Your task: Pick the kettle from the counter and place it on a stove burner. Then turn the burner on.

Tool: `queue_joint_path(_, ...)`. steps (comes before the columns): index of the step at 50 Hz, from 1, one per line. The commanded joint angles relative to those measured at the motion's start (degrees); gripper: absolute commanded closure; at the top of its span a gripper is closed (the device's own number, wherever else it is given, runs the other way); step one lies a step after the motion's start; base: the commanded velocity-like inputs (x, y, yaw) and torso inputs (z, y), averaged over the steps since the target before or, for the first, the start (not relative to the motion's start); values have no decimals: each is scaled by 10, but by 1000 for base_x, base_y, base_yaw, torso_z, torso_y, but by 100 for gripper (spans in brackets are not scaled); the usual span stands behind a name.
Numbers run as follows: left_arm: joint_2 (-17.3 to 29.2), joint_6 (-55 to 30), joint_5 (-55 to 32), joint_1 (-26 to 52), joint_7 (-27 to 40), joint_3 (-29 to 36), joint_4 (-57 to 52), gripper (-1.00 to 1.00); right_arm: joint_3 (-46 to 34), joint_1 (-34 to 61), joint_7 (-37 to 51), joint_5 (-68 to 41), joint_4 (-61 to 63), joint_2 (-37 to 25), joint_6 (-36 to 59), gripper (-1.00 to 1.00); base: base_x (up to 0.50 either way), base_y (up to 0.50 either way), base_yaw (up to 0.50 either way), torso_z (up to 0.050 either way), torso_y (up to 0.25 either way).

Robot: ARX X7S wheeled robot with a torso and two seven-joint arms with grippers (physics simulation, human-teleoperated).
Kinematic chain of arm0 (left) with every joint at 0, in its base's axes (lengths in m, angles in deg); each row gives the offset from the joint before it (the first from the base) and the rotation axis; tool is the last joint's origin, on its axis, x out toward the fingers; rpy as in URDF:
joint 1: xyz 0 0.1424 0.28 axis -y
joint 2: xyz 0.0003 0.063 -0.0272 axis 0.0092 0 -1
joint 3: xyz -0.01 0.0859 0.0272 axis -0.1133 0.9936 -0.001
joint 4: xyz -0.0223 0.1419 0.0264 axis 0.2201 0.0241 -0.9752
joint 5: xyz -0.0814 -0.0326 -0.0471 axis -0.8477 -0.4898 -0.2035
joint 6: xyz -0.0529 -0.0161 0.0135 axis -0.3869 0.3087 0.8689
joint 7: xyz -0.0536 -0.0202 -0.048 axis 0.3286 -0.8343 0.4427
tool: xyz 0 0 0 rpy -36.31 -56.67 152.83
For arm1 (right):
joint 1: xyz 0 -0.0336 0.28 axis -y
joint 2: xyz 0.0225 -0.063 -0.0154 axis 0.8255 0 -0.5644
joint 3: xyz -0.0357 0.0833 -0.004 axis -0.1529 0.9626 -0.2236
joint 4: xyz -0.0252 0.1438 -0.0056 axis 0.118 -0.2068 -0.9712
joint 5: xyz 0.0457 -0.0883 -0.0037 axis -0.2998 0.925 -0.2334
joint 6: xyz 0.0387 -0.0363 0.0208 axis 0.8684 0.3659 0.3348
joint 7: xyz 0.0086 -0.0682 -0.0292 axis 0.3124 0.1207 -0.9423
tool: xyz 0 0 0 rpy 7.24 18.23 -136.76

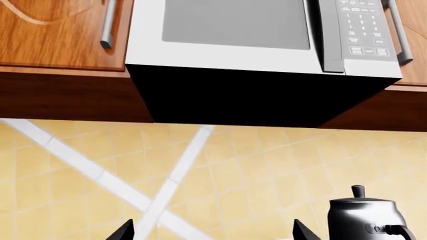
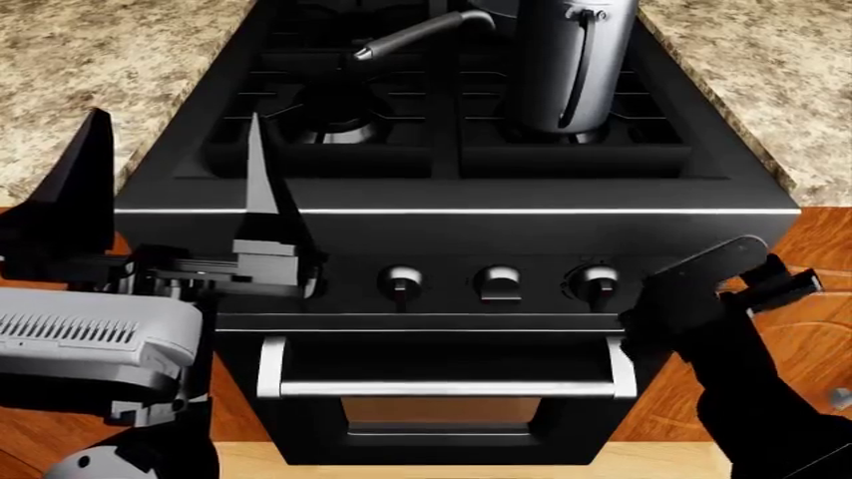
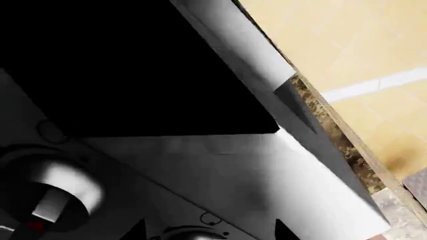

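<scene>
The shiny dark-steel kettle (image 2: 566, 60) stands upright on the black grate over the right-hand stove burner (image 2: 586, 135). It also shows in the left wrist view (image 1: 363, 215). The speckled counter (image 2: 94, 70) flanks the stove on both sides. My left gripper (image 2: 174, 170) is open and empty, raised in front of the stove's left front corner, its tips (image 1: 123, 231) wide apart. My right gripper (image 2: 745, 271) is open, in front of the stove's panel just right of the right-hand knob (image 2: 596, 282). In the right wrist view a knob (image 3: 190, 234) lies between its spread tips (image 3: 283, 230).
A grey frying pan's long handle (image 2: 413, 35) reaches over the left grates. Two more knobs (image 2: 399, 282) (image 2: 500, 284) sit on the front panel above the oven handle (image 2: 446, 387). A white microwave (image 1: 260, 35) hangs under wooden cabinets above the tiled wall.
</scene>
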Motion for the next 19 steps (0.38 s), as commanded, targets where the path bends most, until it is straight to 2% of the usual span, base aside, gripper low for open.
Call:
queue_joint_path(1,2,-1,-3,-1,3,-2,-5,-100,53,-80,40,-28,200,-33,3,-100,0,0,0,0,0)
queue_joint_path(8,5,-4,-7,-2,6,-4,-14,-100,124,-155,80,-67,329,-63,29,-100,0,0,0,0,0)
queue_joint_path(19,7,-5,-8,-2,9,-4,-19,-100,178,-201,104,-92,399,-73,33,-100,0,0,0,0,0)
